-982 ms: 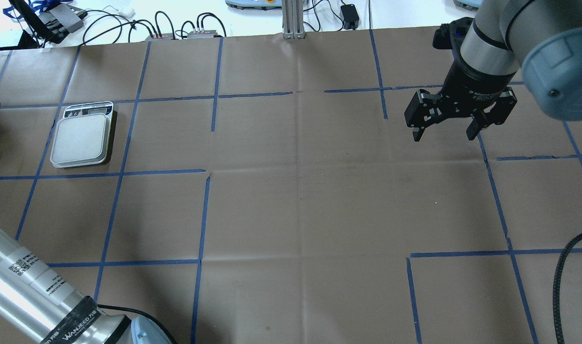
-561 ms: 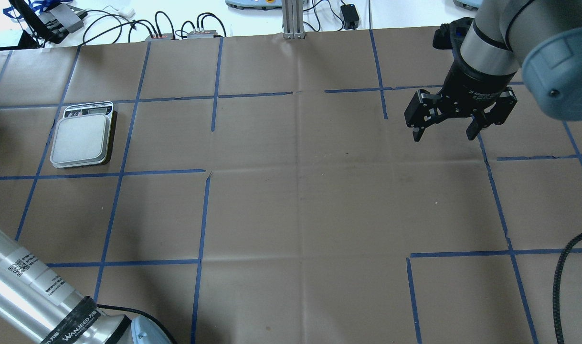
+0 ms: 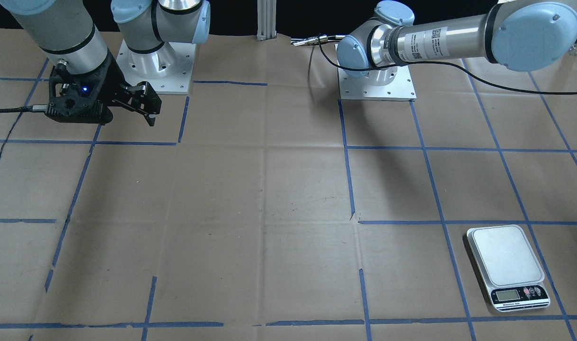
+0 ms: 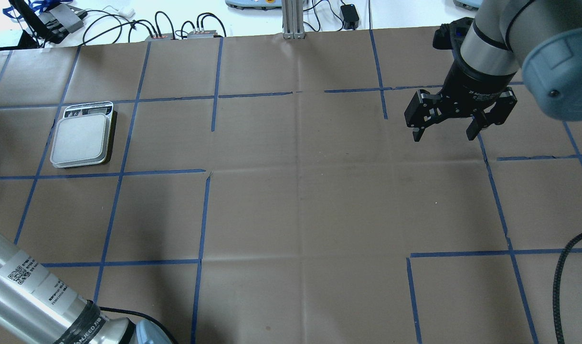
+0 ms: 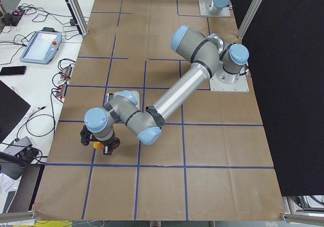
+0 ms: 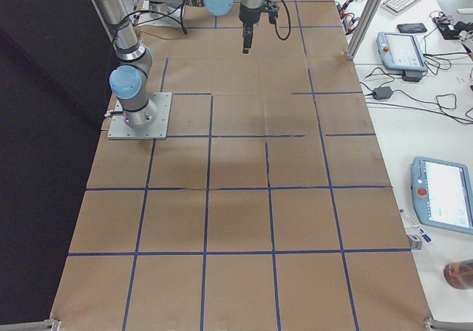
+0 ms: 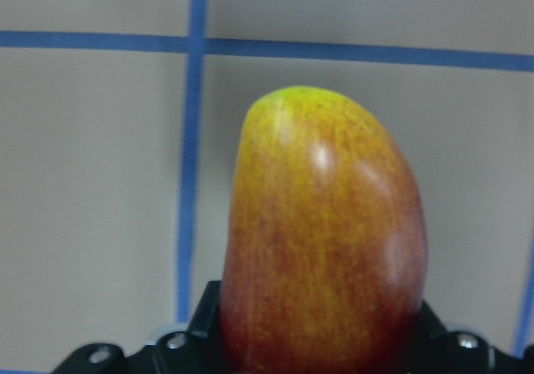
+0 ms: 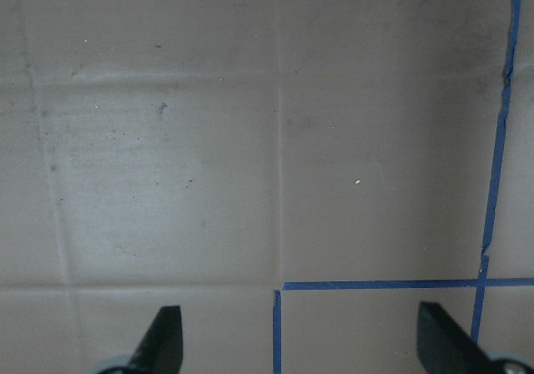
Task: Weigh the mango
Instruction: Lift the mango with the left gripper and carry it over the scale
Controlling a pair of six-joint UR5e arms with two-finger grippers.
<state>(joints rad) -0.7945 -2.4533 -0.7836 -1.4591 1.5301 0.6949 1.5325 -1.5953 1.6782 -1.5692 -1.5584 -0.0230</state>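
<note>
- Filling the left wrist view, the mango (image 7: 325, 240) sits clamped in the left gripper (image 5: 100, 143), near the scale (image 4: 80, 141), probably for carrying over.
- Its platform lies bare, ready.
- The right gripper (image 4: 444, 135) hangs spread wide, idle, well apart.

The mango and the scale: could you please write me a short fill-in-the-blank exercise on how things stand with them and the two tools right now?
1. The left tool grips the mango by its ___ end, with the yellow-green tip pointing away.
2. The scale carries ___ on its platform.
3. The right tool is ___ and holds no object.

Missing words: red; nothing; open.
</note>
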